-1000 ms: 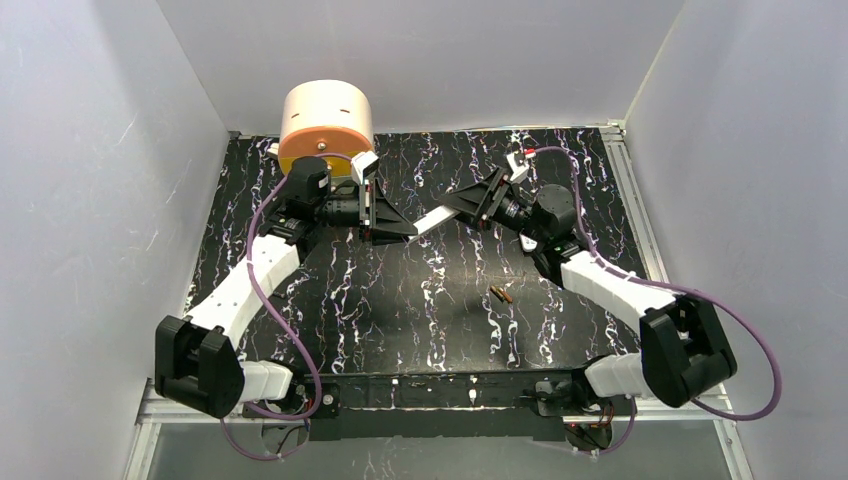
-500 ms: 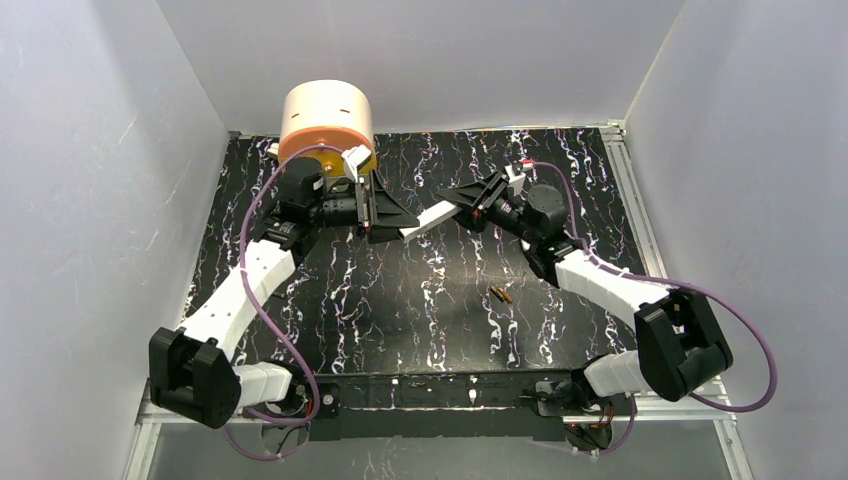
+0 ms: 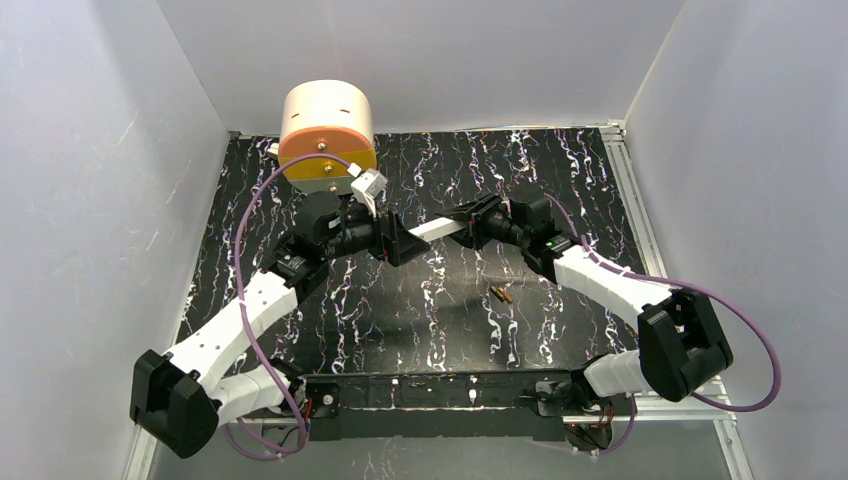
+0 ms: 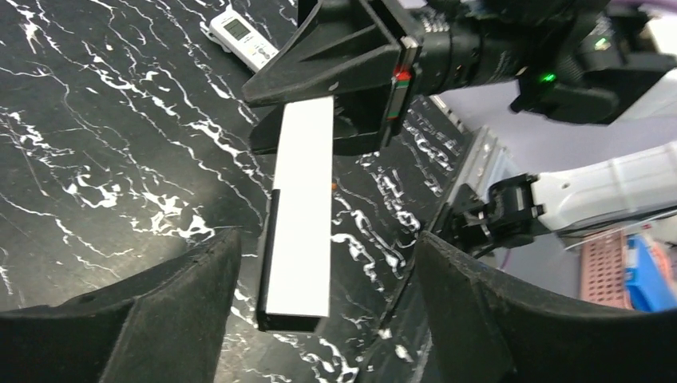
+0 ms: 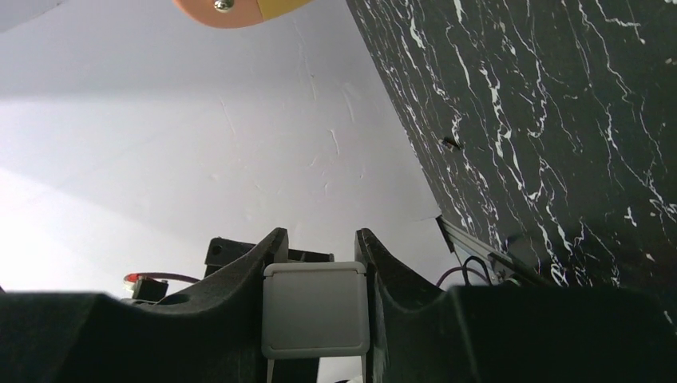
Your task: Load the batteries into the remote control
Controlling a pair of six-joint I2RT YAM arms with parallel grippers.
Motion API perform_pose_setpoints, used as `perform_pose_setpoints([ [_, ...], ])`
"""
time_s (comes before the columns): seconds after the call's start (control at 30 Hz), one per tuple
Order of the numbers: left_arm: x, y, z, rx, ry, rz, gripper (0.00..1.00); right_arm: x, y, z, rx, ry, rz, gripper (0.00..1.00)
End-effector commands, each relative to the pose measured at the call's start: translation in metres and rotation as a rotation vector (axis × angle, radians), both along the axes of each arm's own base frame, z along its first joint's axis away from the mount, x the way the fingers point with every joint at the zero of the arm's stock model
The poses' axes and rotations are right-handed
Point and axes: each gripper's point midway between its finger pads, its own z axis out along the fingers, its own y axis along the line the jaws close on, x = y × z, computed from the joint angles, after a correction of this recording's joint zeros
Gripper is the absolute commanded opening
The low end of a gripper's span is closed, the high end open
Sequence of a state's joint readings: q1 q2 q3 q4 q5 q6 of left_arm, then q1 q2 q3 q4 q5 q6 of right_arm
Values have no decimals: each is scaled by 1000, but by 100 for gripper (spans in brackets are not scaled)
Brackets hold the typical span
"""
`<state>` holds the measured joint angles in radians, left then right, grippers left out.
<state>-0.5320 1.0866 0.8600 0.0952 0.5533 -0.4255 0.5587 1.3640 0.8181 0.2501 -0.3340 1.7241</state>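
White bar [image 4: 302, 207] has passed from the now-released left tool [image 3: 405, 243] to the right tool [image 4: 326, 100] grasping it, batteries [image 3: 500, 294] near the bar still unloaded.

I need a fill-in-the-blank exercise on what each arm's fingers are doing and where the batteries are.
1. The right arm's fingers are ___ on the white bar.
2. The left arm's fingers stand ___, with the bar's free end between them.
3. The two batteries lie on the ___, not in the remote control.
Missing words: shut; open; table.
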Motion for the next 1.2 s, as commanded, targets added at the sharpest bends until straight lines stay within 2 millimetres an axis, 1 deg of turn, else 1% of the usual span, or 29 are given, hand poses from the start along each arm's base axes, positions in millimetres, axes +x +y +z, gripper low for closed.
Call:
perform_pose_setpoints([
  [0.0, 4, -3, -4, 15, -122, -28, 70, 3, 4, 23, 56, 37, -24, 19],
  [0.07, -1, -7, -5, 6, -109, -67, 58, 2, 4, 21, 63, 53, -20, 20],
  [0.17, -5, -11, -5, -8, -81, -99, 36, -1, 4, 20, 77, 69, -15, 20],
  [0.3, -5, -15, 1, -30, -35, -100, 18, -6, 4, 17, 76, 83, 1, 22],
  [0.4, -6, -20, 7, -49, 14, -111, 1, -10, 2, 12, 70, 86, 9, 26],
  [0.43, -6, -21, 9, -54, 28, -118, 0, -12, 2, 9, 67, 89, 10, 32],
  [0.47, -6, -22, 10, -60, 43, -120, 0, -13, 1, 9, 67, 77, 14, 41],
  [0.53, -7, -22, 11, -59, 89, -114, 0, -14, 1, 7, 34, 13, 37, 67],
  [0.57, -5, -19, 11, -52, 117, -107, 0, -14, -1, 7, 1, -50, 52, 78],
  [0.6, -4, -16, 13, -48, 154, -103, 0, -13, -2, 8, -42, -135, 76, 85],
  [0.63, -3, -13, 17, -61, 184, -111, 0, -12, -4, 10, -79, -226, 106, 89],
  [0.67, -4, -8, 18, -69, 239, -117, 0, -12, -4, 18, -102, -360, 141, 91],
  [0.7, -5, -4, 24, -89, 277, -127, 0, -14, -3, 26, -116, -489, 173, 92],
  [0.73, -5, 0, 26, -107, 314, -140, 0, -18, -3, 30, -132, -584, 203, 93],
  [0.77, -8, 4, 27, -118, 351, -157, 0, -22, -3, 43, -112, -663, 208, 94],
  [0.83, -15, 10, 27, -133, 436, -196, 0, -32, -6, 63, -74, -825, 216, 96],
  [0.9, -24, 12, 33, -159, 490, -256, 0, -44, -6, 80, -31, -927, 249, 99],
  [0.97, -30, 14, 39, -180, 513, -290, 0, -51, -5, 86, -13, -967, 286, 99],
  [1.07, -28, 20, 49, -218, 518, -303, 0, -68, -3, 99, 56, -1017, 356, 93],
  [1.17, -30, 22, 67, -270, 504, -356, 0, -73, -2, 101, 75, -1003, 387, 79],
])
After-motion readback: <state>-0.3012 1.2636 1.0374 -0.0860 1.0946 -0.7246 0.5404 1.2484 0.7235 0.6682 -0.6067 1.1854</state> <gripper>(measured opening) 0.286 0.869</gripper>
